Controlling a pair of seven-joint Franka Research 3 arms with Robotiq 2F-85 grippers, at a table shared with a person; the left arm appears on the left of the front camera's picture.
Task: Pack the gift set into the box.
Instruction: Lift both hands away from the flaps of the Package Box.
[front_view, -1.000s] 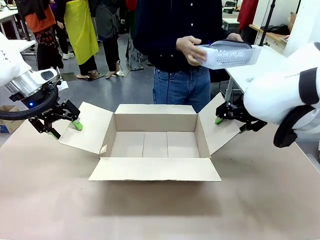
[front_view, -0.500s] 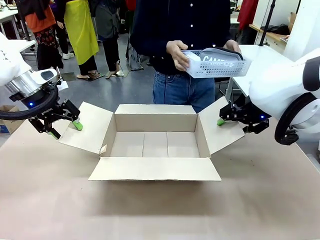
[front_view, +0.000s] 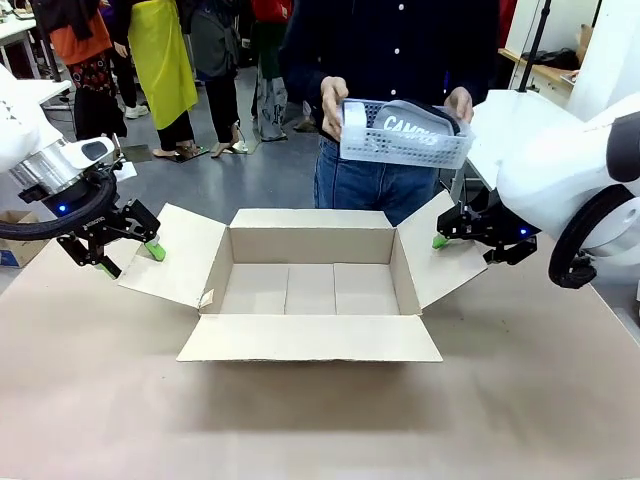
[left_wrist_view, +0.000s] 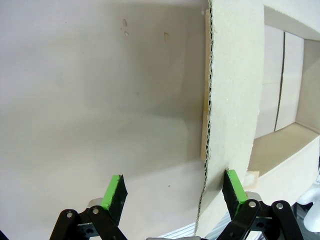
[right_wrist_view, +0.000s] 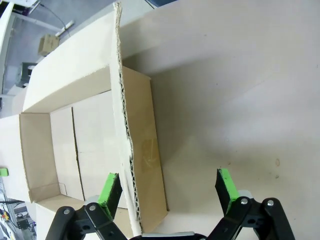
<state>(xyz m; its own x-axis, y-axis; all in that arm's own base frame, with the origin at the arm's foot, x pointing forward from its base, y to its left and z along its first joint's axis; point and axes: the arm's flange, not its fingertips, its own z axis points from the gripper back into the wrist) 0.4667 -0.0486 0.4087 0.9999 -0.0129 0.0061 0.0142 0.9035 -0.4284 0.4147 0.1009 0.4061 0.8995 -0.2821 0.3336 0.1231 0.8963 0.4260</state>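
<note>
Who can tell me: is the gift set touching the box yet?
Apart. The front view shows the gift set held up by the person, whose jeans show between it and the box.

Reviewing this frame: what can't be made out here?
1. Front view: basket contents beneath the dark "CAMPUS" piece, hidden by it and the lattice wall.
2. Front view: carton's near inside wall, behind its near flap.
3. Front view: one finger of the right gripper, behind the right flap.
</note>
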